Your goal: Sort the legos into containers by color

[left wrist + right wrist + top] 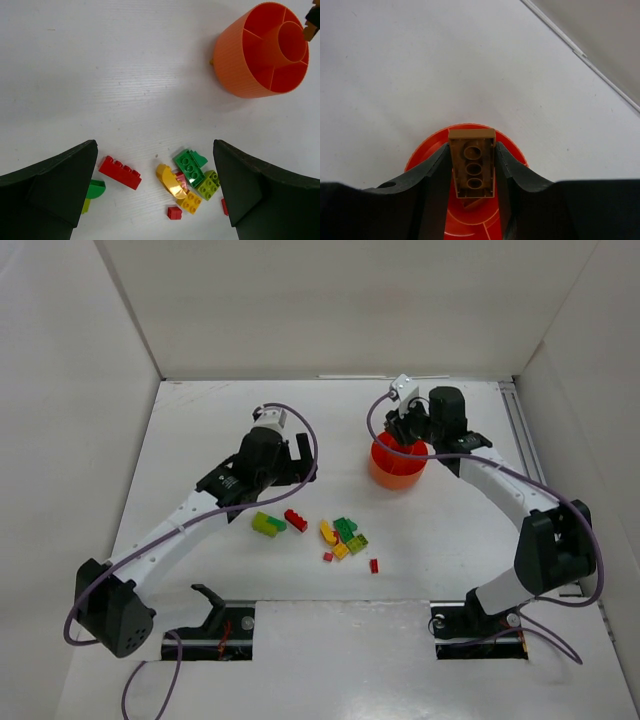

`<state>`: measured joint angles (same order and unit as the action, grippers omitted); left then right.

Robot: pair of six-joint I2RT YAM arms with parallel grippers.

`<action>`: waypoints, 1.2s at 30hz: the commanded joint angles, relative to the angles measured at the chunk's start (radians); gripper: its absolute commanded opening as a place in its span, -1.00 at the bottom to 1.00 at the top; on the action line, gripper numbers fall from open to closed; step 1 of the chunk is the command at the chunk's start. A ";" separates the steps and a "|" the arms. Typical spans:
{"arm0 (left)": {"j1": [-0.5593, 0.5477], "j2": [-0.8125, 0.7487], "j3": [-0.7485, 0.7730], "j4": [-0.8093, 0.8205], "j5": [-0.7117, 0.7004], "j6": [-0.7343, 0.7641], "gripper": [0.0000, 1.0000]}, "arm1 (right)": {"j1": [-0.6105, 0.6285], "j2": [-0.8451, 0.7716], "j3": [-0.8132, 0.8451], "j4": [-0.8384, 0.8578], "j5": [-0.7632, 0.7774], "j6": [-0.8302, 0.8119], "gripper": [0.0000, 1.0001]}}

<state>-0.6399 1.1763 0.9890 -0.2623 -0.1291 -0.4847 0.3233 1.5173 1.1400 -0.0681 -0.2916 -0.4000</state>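
Right wrist view: the right gripper is partly closed on a brown brick. The brick is clamped by its long sides, with its hollow underside turned to the camera. It is held above the inside of the dish; over which compartment cannot be told.

Top view:
- The dish, orange, stands on the table, right of centre, with the right gripper directly over it.
- The left gripper is spread fully wide with nothing held, and is hung above the table, left of the dish and well apart from it.
- Loose bricks lie between the arms, near the middle of the table: a lime-and-green pair, a red brick just beside it, a mixed cluster, and two small red pieces.

Left wrist view:
- The dish is seen as wedge compartments around a central cup.
- Between the left gripper's fingers the red brick is seen.
- The cluster is made up of a green brick, a curved yellow piece, a lime brick and a small yellow brick, all touching.
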 commanded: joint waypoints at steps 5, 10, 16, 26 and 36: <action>0.060 0.029 0.042 0.049 0.094 0.034 1.00 | -0.044 -0.011 -0.014 0.134 -0.087 -0.023 -0.31; 0.060 0.039 0.042 0.049 0.094 0.034 1.00 | -0.055 0.023 -0.014 0.134 -0.127 -0.023 -0.31; 0.069 0.039 0.042 0.049 0.094 0.034 1.00 | -0.075 0.032 -0.048 0.143 -0.118 -0.034 -0.23; 0.078 0.059 0.042 0.049 0.112 0.024 1.00 | -0.104 0.032 -0.097 0.143 -0.156 -0.034 -0.09; 0.078 0.068 0.042 0.058 0.131 0.006 1.00 | -0.104 0.003 -0.106 0.152 -0.188 -0.025 0.11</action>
<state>-0.5671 1.2476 0.9897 -0.2398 -0.0181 -0.4702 0.2279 1.5524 1.0321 0.0299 -0.4389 -0.4225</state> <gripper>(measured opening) 0.997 0.552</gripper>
